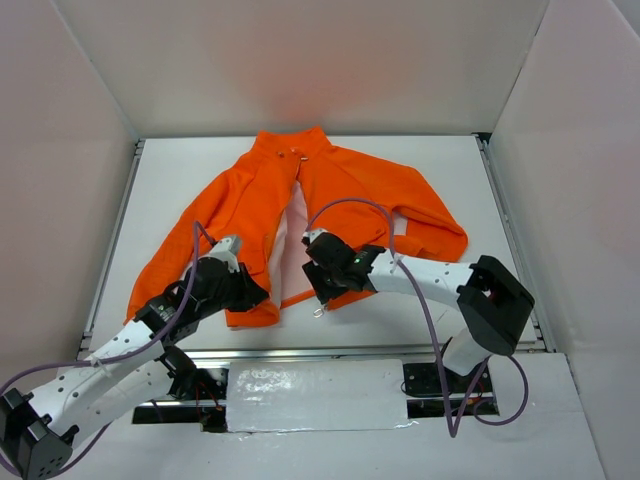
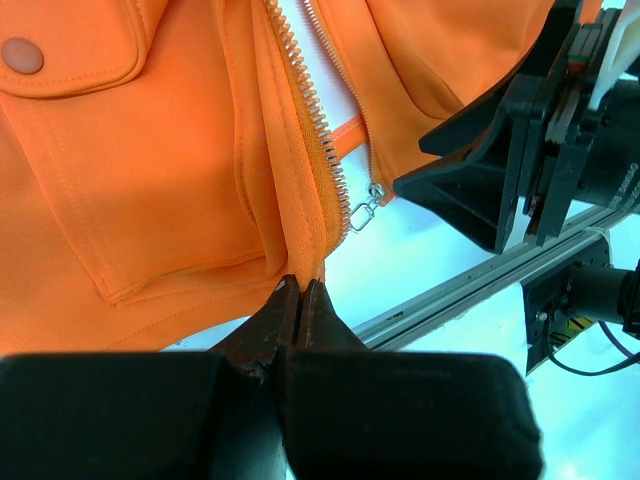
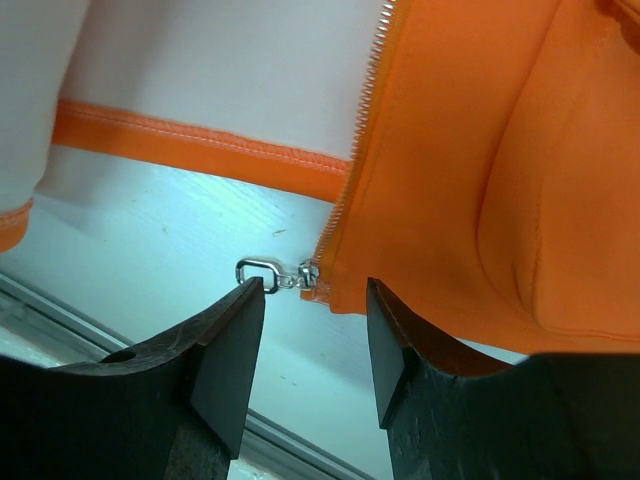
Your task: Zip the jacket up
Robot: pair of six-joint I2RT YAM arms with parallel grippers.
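**Orange jacket lying open, one front edge pinched at the hem**

Orange fleece is spread flat on the white surface [image 1: 180, 170]: the jacket [image 1: 350, 190] is laid on its back with the collar [image 1: 300, 145] at the far side and the hem towards the arms. The front is parted, and whitish lining [image 1: 292, 235] is exposed between the two panels.

The left arm is bent at a raised elbow at the near left, its forearm run diagonally down to the jacket. The left tool [image 1: 258, 296] is closed on the jacket, its fingertips pressed together on the bottom end of the left front edge, just below the zipper teeth [image 2: 318, 130]. A flapped chest pocket [image 2: 60, 50] is seen beside that edge.

The right arm is bent at an elbow on the right, and its forearm is run leftward to the hem. The right tool [image 3: 312, 295] is held open, its jaws set apart on either side of the zipper pull [image 3: 258, 270] at the lower corner of the right panel. Nothing is gripped by it; whether a finger touches the pull cannot be told.
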